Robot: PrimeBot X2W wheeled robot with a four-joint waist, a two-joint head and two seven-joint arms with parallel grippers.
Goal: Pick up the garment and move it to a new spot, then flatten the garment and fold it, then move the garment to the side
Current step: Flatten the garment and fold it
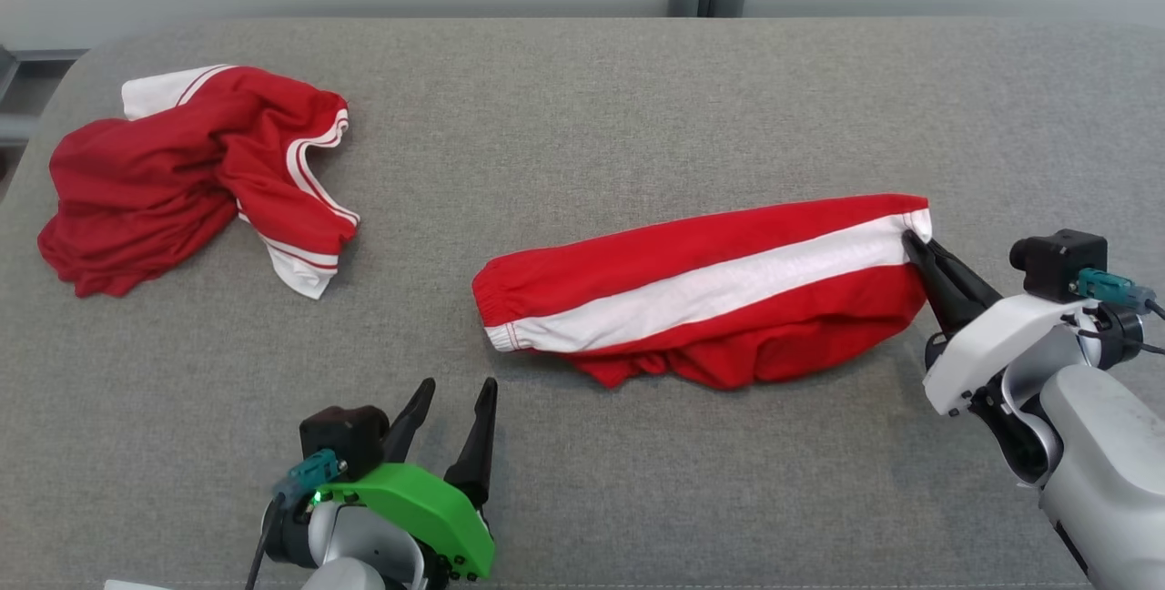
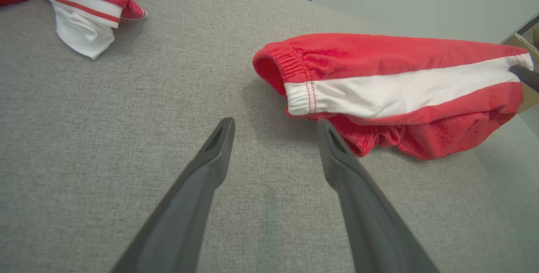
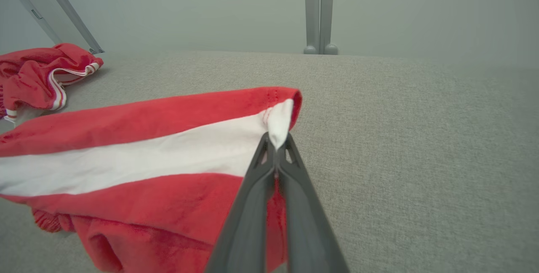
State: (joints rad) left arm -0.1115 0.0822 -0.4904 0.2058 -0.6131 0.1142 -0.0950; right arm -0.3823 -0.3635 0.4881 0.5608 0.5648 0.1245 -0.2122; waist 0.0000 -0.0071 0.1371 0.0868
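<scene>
Red fabric garment with a white stripe [image 1: 701,289] looks limp and light — right gripper [image 1: 913,242] pinches its striped corner at centre right, left gripper [image 1: 460,385] spread — probably best held by corners.

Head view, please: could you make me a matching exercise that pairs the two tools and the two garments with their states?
Things:
1. left tool
2. right tool
3. shorts
4. shirt

States:
A. crumpled, at the far left
B. shut on a white hem
C. open, clear of both garments
D. stretched out, with a white stripe along it

Pairs: 1-C, 2-B, 3-D, 4-A
</scene>
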